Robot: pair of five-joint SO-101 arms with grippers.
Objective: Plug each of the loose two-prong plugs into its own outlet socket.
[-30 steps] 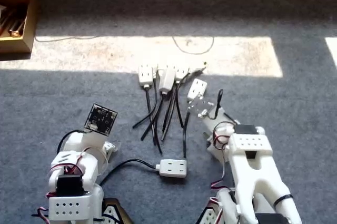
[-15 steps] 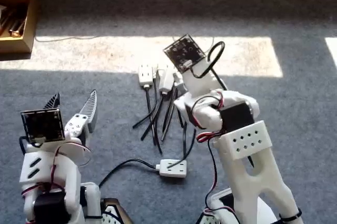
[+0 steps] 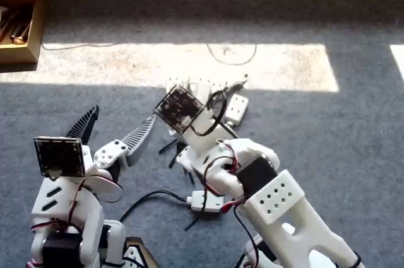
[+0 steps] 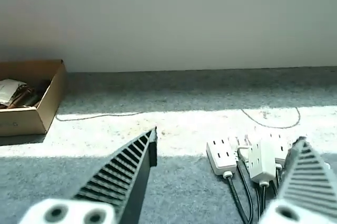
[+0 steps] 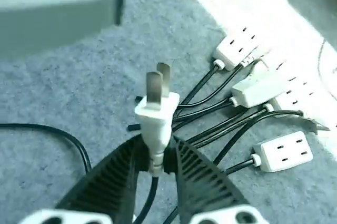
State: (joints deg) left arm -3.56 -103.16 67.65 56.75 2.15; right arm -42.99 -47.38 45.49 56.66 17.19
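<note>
White plug [image 5: 156, 114] sits clamped in the right tool [image 5: 157, 153], prongs pointing beyond its fingertips.

Left claw [image 3: 124, 115] agape beside right arm [image 3: 254, 181] over white outlet socket [image 3: 200, 201].

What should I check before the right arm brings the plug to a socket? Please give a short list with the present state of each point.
1. Grip on the plug: ok. The right tool is shut on its body.
2. Prongs exposed and unbent: ok. Both stand clear of the tool.
3. Free socket: ok. The outlet block lying apart shows empty slots.
4. Left tool out of the way: ok. It is open, empty and beside the cords.
5. Plug's cord untangled: cannot tell. The black cords cross each other.
</note>
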